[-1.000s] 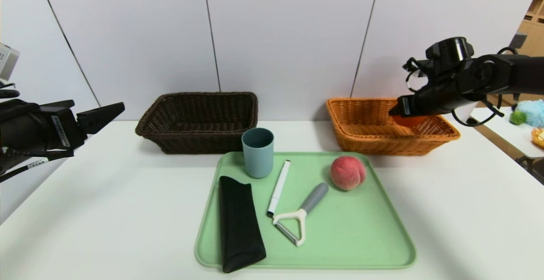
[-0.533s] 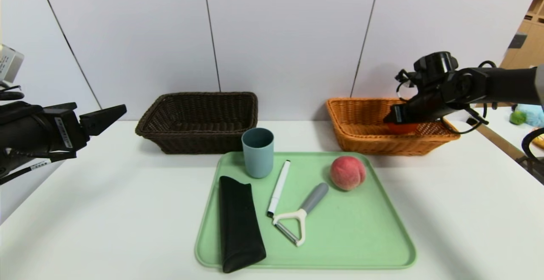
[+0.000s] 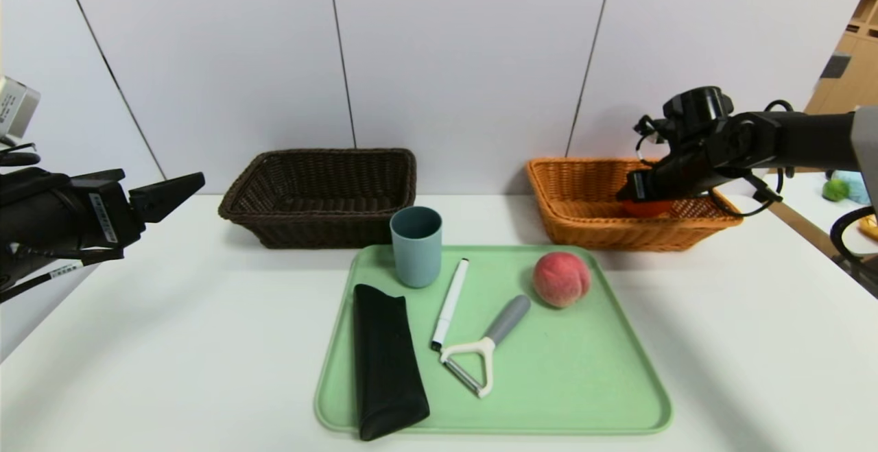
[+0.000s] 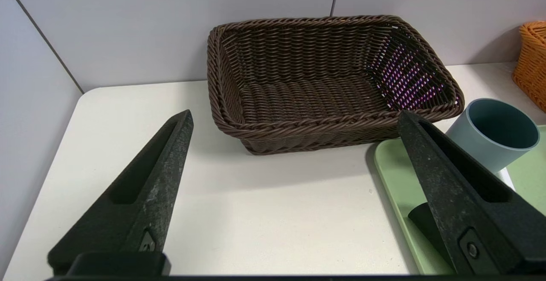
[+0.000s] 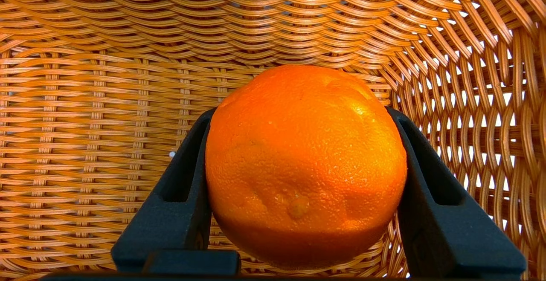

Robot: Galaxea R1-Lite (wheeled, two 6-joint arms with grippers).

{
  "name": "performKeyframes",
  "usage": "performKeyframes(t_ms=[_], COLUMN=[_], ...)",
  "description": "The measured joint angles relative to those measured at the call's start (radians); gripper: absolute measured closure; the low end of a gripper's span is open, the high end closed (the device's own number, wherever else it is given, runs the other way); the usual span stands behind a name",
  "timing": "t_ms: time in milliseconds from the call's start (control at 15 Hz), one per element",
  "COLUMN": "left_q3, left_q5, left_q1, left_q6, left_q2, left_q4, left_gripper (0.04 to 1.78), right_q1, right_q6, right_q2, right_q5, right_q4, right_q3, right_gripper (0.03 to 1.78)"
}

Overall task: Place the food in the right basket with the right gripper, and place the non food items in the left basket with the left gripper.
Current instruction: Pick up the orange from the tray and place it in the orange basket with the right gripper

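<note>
Lowered since before, my right gripper (image 5: 298, 178) clamps the orange (image 5: 305, 166) just above the right basket (image 3: 590, 232) floor directly beneath; left gripper (image 4: 294, 119) idle, spread.

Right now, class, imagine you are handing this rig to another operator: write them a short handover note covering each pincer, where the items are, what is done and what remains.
Right pincer: shut on the orange, lowered inside the orange-tan basket; not released.
Left pincer: open, holding nothing, hovering off the table's left side, aimed at the dark brown basket, which holds nothing.
On the green tray: peach, blue-grey cup, white marker, peeler, black pouch.
Done: nothing is dropped off so far.
Left: release the orange, move the peach to the same basket with the right pincer; the left takes cup, marker, peeler and pouch to the dark brown basket.
</note>
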Motion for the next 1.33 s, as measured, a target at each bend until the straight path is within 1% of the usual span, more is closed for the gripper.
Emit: performKeyframes(t_ms=[133, 200, 400, 467, 667, 733, 800, 933, 1067, 1333], left_q3=[0.000, 0.000, 0.000, -0.001, -0.004, -0.004, -0.005, -0.006, -0.006, -0.005], left_q5=[0.000, 0.000, 0.000, 0.000, 0.000, 0.000, 0.000, 0.000, 0.000, 0.000], left_q1=[0.000, 0.000, 0.000, 0.000, 0.000, 0.000, 0.000, 0.000, 0.000, 0.000], left_q6=[0.000, 0.000, 0.000, 0.000, 0.002, 0.002, 0.002, 0.002, 0.002, 0.003], left_q2=[0.000, 0.000, 0.000, 0.000, 0.000, 0.000, 0.000, 0.000, 0.000, 0.000], left_q4=[0.000, 0.000, 0.000, 0.000, 0.000, 0.000, 0.000, 0.000, 0.000, 0.000], left_gripper=[0.13, 0.13, 0.13, 0.13, 0.13, 0.13, 0.13, 0.13, 0.13, 0.13], right_q1=[0.002, 0.003, 0.004, 0.005, 0.006, 0.006, 0.006, 0.006, 0.006, 0.002], right_q6=[0.000, 0.000, 0.002, 0.003, -0.004, -0.005, -0.004, 0.000, 0.000, -0.002], right_q2=[0.000, 0.000, 0.004, 0.006, 0.016, 0.018, 0.021, 0.026, 0.029, 0.020], right_q5=[-0.027, -0.034, -0.037, -0.037, -0.037, -0.036, -0.037, -0.039, -0.039, -0.039], right_q4=[0.009, 0.015, 0.001, -0.009, -0.100, -0.107, -0.117, -0.140, -0.182, -0.185], right_q3=[0.001, 0.002, 0.003, 0.004, 0.014, 0.019, 0.021, 0.023, 0.032, 0.062], right_gripper=[0.67, 0.67, 0.67, 0.67, 0.67, 0.67, 0.58, 0.47, 0.39, 0.27])
